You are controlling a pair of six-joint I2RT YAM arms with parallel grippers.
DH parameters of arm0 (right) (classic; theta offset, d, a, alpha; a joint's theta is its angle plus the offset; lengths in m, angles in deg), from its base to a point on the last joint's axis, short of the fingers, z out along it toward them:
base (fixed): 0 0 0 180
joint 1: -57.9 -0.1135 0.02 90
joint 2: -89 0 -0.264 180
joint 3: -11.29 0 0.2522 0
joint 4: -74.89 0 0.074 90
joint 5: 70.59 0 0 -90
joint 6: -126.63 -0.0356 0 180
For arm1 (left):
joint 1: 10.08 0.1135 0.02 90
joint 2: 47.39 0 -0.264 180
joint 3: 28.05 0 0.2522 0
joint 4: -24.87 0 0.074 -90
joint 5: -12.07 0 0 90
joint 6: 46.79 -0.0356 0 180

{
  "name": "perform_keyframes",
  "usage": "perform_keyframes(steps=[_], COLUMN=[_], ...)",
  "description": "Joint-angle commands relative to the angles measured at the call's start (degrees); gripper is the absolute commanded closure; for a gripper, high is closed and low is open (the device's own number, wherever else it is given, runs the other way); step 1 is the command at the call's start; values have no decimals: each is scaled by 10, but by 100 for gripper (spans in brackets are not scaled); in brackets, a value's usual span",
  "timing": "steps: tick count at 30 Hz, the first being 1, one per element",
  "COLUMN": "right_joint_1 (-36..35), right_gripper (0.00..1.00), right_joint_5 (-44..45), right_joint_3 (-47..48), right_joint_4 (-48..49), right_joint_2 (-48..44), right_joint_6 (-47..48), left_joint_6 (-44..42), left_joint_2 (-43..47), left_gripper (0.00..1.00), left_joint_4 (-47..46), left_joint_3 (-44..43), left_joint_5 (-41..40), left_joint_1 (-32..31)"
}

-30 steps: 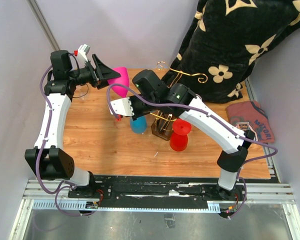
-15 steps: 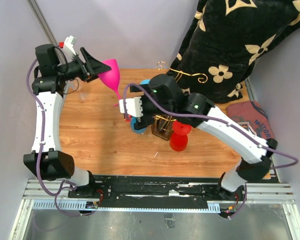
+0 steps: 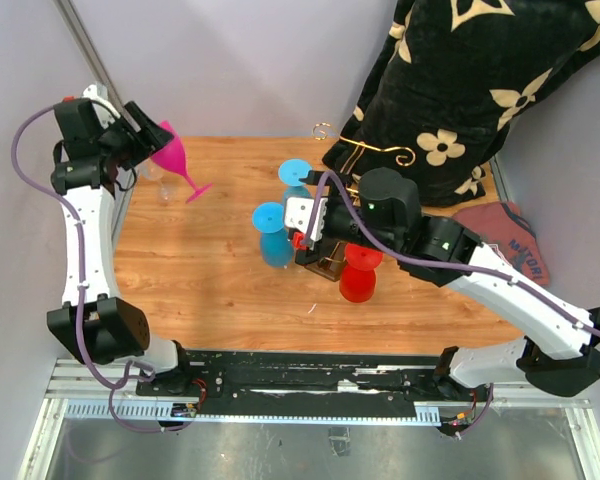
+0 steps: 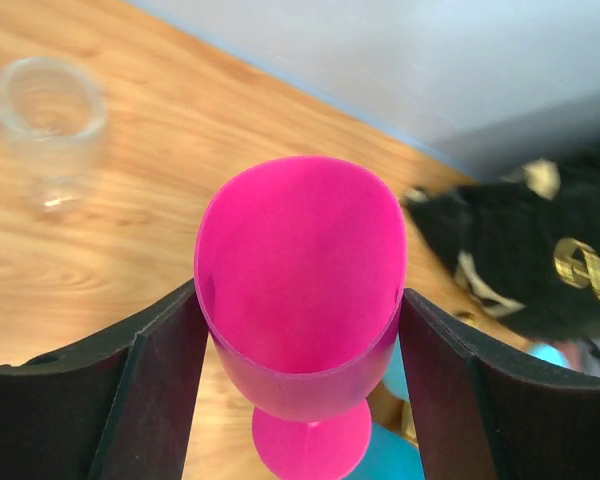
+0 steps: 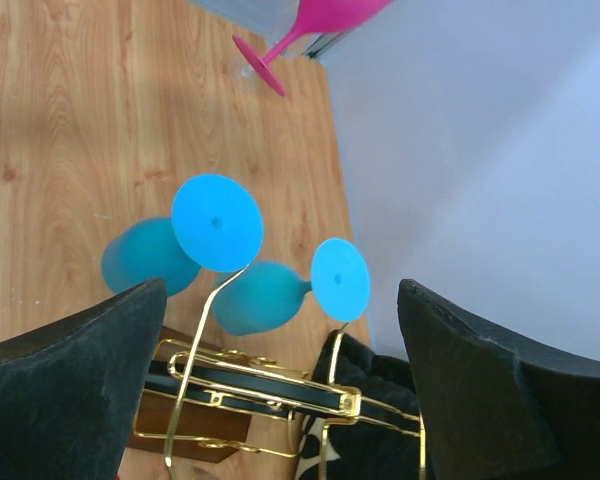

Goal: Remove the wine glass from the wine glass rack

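top external view: at the far left, the left gripper (image 3: 140, 133) is clamped on the bowl of a pink wine glass (image 3: 171, 153). the glass is held tilted in the air, foot toward the table's middle, well apart from the rack (image 3: 327, 262). a clear glass (image 4: 48, 128) stands on the wooden table (image 3: 200, 280) nearby. in the middle, two blue glasses (image 5: 217, 222) hang foot-up on the gold rack, with a red glass (image 3: 360, 274) just beside its brown base. the right gripper (image 5: 280, 300) hovers above the rack, jaws spread wide, holding nothing.
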Motion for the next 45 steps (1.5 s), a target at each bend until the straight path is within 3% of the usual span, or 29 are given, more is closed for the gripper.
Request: perform_keyframes(steps=[1,6,12,20,29,35,45], right_joint_1=[0,12,49,91,118,135,142], right_gripper=[1,2,2,1,1,1,2], right_joint_5=[15,0,-42,-82,-92,-91,-73], right_joint_3=[-46,-91,-133,-160,-186,-197,-199], right_joint_4=[60,95,126,148,157,154,143], right_joint_2=[-6,-20,-45,-62,-81,-107,-116], right_joint_6=[-40,-60,-92,-122,-144,-151,-141], left_joint_6=[-43,-59,-130,-185,-220,-247,-262], left_joint_2=[46,90,151,137,45,-27,-89], left_gripper=[34,34,35,37,45,39,33], left_joint_4=[-88,-230,-438,-670,-793,-850,-907], left_joint_3=[99,234,406,565,568,554,567], left_joint_5=[-219,-299,-461,-572,-658,-729,-758], left_joint_1=[0,-4,-56,-68,-68,-65,-66])
